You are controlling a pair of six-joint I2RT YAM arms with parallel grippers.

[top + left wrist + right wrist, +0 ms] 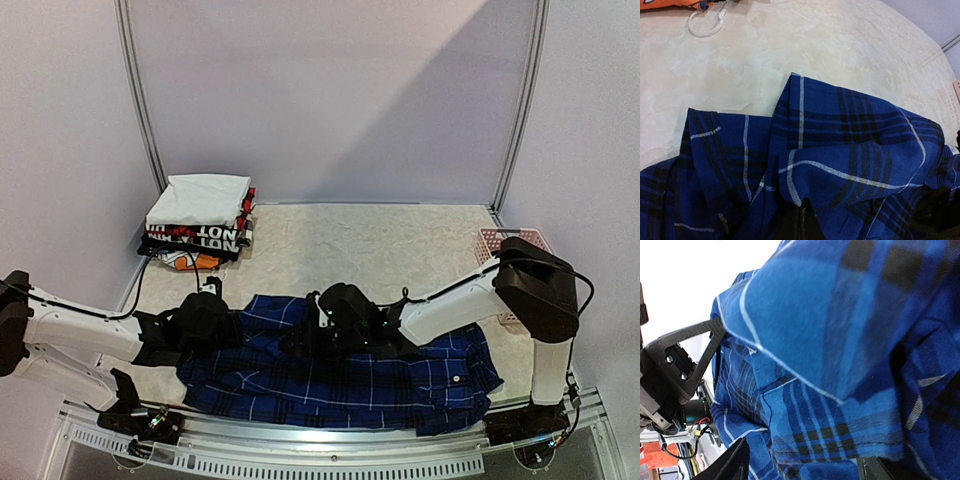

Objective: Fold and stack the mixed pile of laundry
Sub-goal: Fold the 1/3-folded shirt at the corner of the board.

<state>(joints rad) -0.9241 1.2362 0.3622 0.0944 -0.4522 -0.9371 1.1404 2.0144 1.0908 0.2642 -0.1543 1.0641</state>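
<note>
Back wall [330,90]: plain pale lilac panel; a diagonal edge splits it into a lighter and a slightly greyer part.
Side walls: the left wall [60,150] and right wall [590,120] are the same lilac, angled inward toward the back.
Corner poles: the left pole [140,100] and right pole [522,100] are slim silver metal and stand where the panels meet.
Table top [380,245]: cream with a mottled, marble-like pattern, matte.
Front rail [330,445]: silvery slotted metal strip along the table's near edge.
Light: soft and even, with no hard shadows on the table; the background in the right wrist view is washed out to white.
</note>
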